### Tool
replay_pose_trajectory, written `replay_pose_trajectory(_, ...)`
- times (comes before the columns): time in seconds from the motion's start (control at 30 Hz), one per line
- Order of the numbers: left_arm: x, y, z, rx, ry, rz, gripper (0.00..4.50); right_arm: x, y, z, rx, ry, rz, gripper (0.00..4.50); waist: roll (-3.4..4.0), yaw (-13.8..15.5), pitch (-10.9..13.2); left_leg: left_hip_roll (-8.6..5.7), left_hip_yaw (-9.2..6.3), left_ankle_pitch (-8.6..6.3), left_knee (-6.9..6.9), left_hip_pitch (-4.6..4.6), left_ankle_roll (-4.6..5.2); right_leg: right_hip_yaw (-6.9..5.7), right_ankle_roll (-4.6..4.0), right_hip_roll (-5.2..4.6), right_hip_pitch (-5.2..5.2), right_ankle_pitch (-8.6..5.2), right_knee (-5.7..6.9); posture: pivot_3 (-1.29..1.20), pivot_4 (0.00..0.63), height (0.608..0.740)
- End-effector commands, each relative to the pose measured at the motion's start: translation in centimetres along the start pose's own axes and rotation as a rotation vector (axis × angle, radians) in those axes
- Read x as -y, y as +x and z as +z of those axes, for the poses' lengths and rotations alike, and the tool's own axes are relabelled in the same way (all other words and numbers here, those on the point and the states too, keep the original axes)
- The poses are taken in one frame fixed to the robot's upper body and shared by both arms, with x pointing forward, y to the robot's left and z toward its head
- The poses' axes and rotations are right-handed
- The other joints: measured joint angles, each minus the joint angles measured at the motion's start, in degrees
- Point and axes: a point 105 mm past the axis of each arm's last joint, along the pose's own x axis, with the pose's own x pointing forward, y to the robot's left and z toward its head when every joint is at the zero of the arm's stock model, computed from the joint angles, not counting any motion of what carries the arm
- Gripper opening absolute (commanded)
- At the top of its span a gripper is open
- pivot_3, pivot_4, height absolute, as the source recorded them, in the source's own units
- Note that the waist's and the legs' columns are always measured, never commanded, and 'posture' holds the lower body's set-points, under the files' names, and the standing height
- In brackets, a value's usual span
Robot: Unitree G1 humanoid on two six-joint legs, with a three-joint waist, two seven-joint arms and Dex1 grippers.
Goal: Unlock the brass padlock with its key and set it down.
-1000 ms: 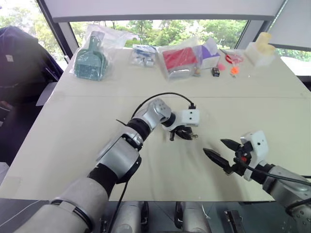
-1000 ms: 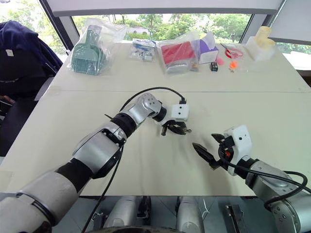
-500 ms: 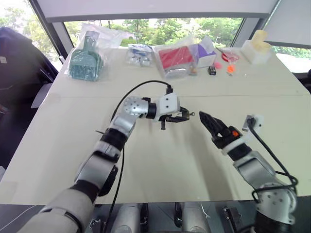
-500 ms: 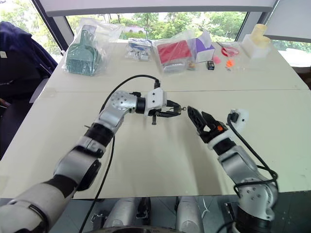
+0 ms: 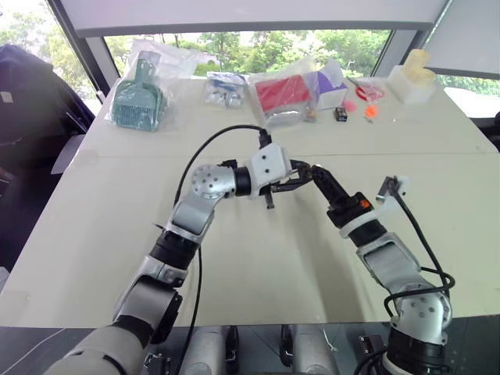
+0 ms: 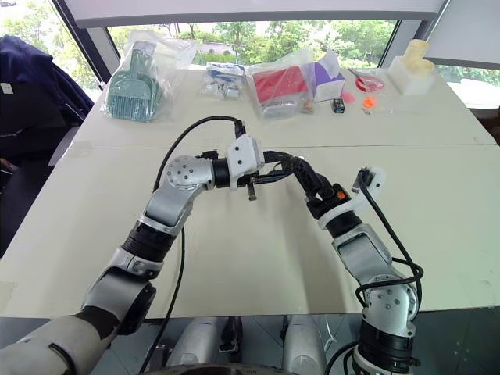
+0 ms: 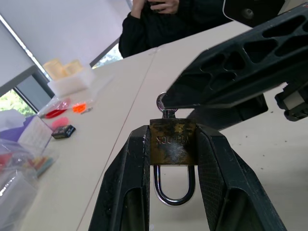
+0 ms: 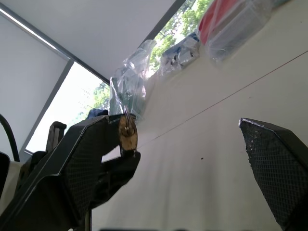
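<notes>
Compared to a second back, both arms have come up off the surface (image 5: 101, 226) and swung in toward each other, so the two tools now meet in mid-air over the middle, where before they sat well apart and lower down. Count-wise: one padlock (image 7: 172, 143), one key (image 7: 162, 102) stuck in its bottom end, two tools, one person (image 7: 159, 21) sitting across the far side, and a row of bagged stuff along the window edge. The left tool (image 7: 172, 159) is clamped on the padlock's brass body, one finger on each side, shackle hanging back between the fingers toward the wrist. The right tool (image 8: 192, 159) has its fingers spread wide; one finger (image 7: 231, 72) sits right up against the key's round head, though I can't tell if it's actually gripping it. Padlock's up in the air, off the surface.
</notes>
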Motion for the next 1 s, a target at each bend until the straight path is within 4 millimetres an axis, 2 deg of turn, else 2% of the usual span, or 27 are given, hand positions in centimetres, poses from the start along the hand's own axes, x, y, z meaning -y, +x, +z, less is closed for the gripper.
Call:
replay_pose_trajectory(0.03, -0.02, -0.10, 1.50, 0.046, 0.030, 0.002, 0.77, -1.26, 0.22, 0.92, 0.047, 0.012, 0.058, 3.18, 0.00, 0.0, 0.0, 0.00, 0.00, 0.00, 0.00, 0.00, 0.00, 0.00, 0.00, 0.00, 0.01, 0.00, 0.00, 0.00, 0.150, 0.735)
replay_pose_trajectory(0.23, -0.20, -0.13, 1.67, 0.048, 0.040, 0.003, 0.77, -1.43, 0.22, 0.71, 0.032, 0.021, 0.072, 0.03, 0.00, 0.0, 0.0, 0.00, 0.00, 0.01, 0.00, 0.01, -0.01, 0.00, 0.00, 0.01, 0.01, 0.00, 0.00, 0.00, 0.150, 0.735)
replay_pose_trajectory(0.63, 0.44, 0.55, 2.18, 0.075, 0.100, -0.007, 0.77, -1.62, 0.38, 0.14, 0.012, 0.034, 0.090, 0.03, 0.00, 0.0, 0.0, 0.00, 0.00, 0.01, 0.00, 0.01, -0.01, 0.00, -0.02, 0.01, 0.02, -0.01, -0.01, 0.00, 0.150, 0.735)
replay_pose_trajectory(0.7, 0.43, 0.54, 2.17, 0.076, 0.101, -0.007, 0.77, -1.59, 0.43, 0.20, 0.019, 0.032, 0.090, 0.55, 0.00, 0.0, 0.0, 0.00, 0.00, 0.01, 0.00, 0.01, -0.02, 0.00, -0.01, 0.01, 0.02, -0.01, -0.01, 0.00, 0.150, 0.735)
replay_pose_trajectory(0.77, 0.40, 0.53, 2.17, 0.077, 0.102, -0.006, 0.77, -1.46, 0.45, 0.33, 0.028, 0.023, 0.083, 1.32, 0.00, 0.0, 0.0, 0.00, 0.00, 0.01, 0.00, 0.01, -0.01, 0.00, -0.02, 0.01, 0.02, -0.01, -0.01, 0.00, 0.150, 0.735)
replay_pose_trajectory(0.87, 0.36, 0.51, 2.16, 0.077, 0.104, -0.003, 0.77, -1.14, 0.46, 0.34, 0.030, 0.019, 0.066, 2.86, 0.00, 0.0, 0.0, 0.00, 0.00, 0.01, 0.00, 0.01, -0.01, 0.00, -0.01, 0.01, 0.02, -0.01, -0.01, 0.00, 0.150, 0.735)
replay_pose_trajectory(0.93, 0.31, 0.50, 2.16, 0.077, 0.106, -0.002, 0.77, -1.11, 0.48, 0.28, 0.029, 0.023, 0.065, 2.86, 0.00, 0.0, 0.0, 0.00, 0.00, 0.01, 0.00, 0.01, -0.01, 0.00, -0.01, 0.01, 0.02, -0.01, -0.01, 0.00, 0.150, 0.735)
replay_pose_trajectory(0.97, 0.28, 0.50, 2.18, 0.078, 0.108, 0.000, 0.77, -1.08, 0.51, 0.27, 0.030, 0.025, 0.064, 2.71, 0.00, 0.0, 0.0, 0.00, 0.00, 0.01, 0.00, 0.01, -0.01, 0.00, -0.01, 0.01, 0.02, -0.01, -0.01, 0.00, 0.150, 0.735)
replay_pose_trajectory(1.0, 0.25, 0.51, 2.21, 0.080, 0.111, 0.002, 0.77, -1.07, 0.52, 0.27, 0.032, 0.027, 0.063, 2.32, 0.00, 0.0, 0.0, 0.00, 0.00, 0.01, 0.00, 0.01, -0.01, 0.00, -0.01, 0.01, 0.02, -0.01, -0.01, 0.00, 0.150, 0.735)
